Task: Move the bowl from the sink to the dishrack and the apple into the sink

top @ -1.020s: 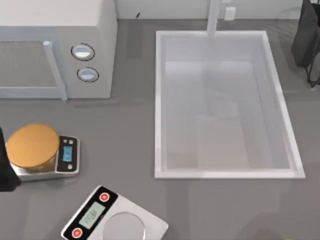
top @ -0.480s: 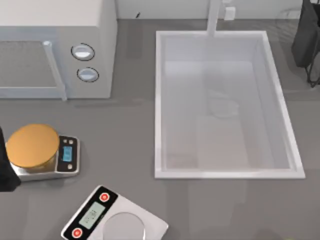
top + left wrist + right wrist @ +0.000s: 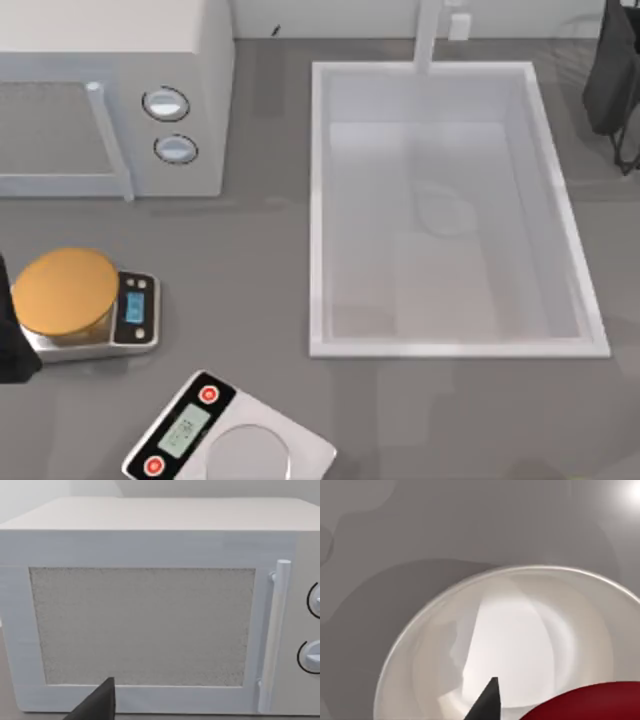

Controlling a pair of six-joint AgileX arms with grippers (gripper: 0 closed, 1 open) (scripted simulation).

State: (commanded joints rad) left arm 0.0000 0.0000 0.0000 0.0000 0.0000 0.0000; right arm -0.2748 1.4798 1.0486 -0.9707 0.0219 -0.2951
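At the right gripper's [image 3: 489,701] jaws, whose spread I cannot tell, the apple [image 3: 585,703] shows against a white dish [image 3: 520,625] on the grey desk [image 3: 395,530]. The step looks like part of the apple's move to the sink, which has to clear the dish wall; whether the fruit is gripped yet I cannot tell. The sink [image 3: 318,200] lies well apart from them. The left arm [image 3: 8,345] is parked facing the microwave [image 3: 140,625].

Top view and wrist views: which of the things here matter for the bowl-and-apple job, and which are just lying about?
For the job:
- sink, right of centre
- apple, red, against a pale round dish in the right wrist view
- dishrack at the far right edge, left arm at the left edge

Lying about:
- microwave
- orange-plate scale
- silver scale
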